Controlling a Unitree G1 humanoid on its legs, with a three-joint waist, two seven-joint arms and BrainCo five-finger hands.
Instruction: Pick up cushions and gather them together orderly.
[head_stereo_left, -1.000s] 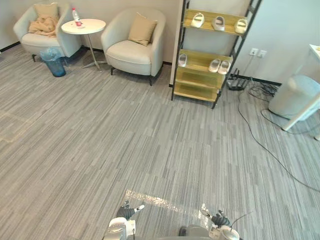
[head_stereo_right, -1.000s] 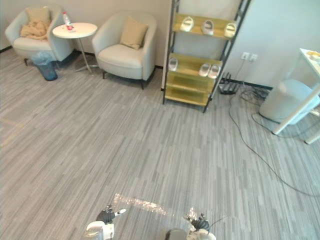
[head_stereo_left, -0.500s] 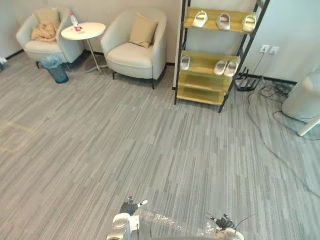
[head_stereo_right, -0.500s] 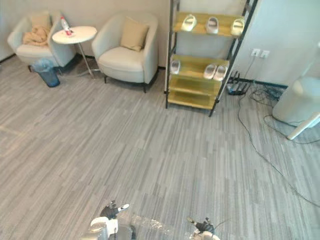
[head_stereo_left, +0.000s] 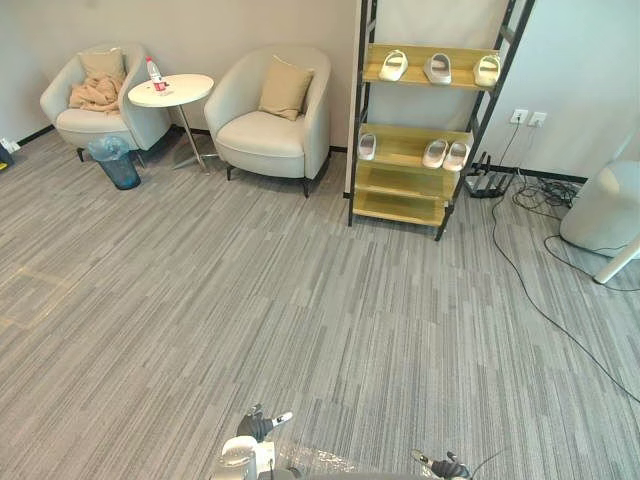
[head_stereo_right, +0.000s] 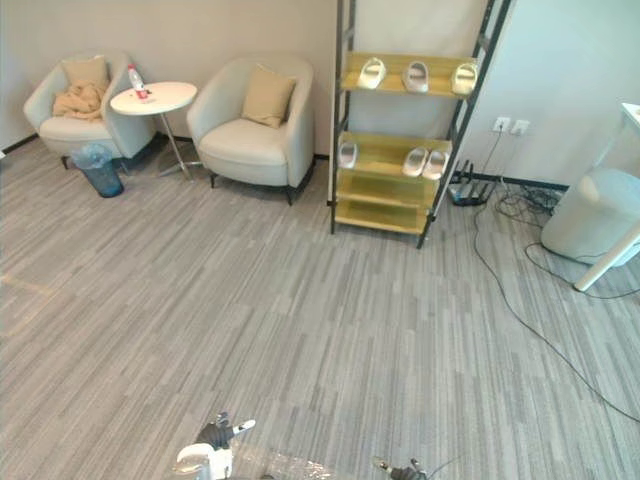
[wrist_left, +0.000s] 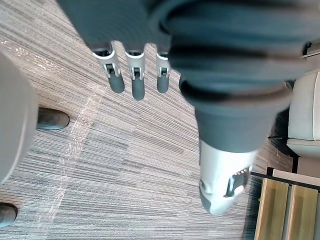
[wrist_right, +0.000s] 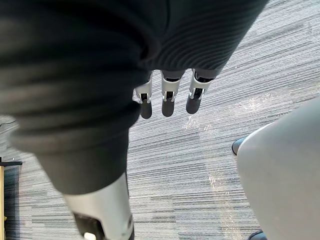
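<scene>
- Your left hand (wrist_left: 136, 75) hung over the grey carpet (head_stereo_left: 300, 300) with its fingers straight and relaxed, holding nothing.
- Your right hand (wrist_right: 167, 102) was the same: fingers loose and empty above the carpet.
- One tan cushion (head_stereo_left: 285, 88) leaned upright against the back of the nearer armchair (head_stereo_left: 262, 135), well apart from both hands, across the room.
- The other cushion (head_stereo_left: 103, 65) stood in the far-left armchair (head_stereo_left: 80, 118), with a crumpled beige throw (head_stereo_left: 97, 94) just in front of it.
- Between the chairs you had a round white table (head_stereo_left: 185, 88) carrying a bottle (head_stereo_left: 155, 72). A blue bin (head_stereo_left: 118, 163) sat near it, and a shoe rack (head_stereo_left: 405, 142) stood to the right of the nearer armchair.
</scene>
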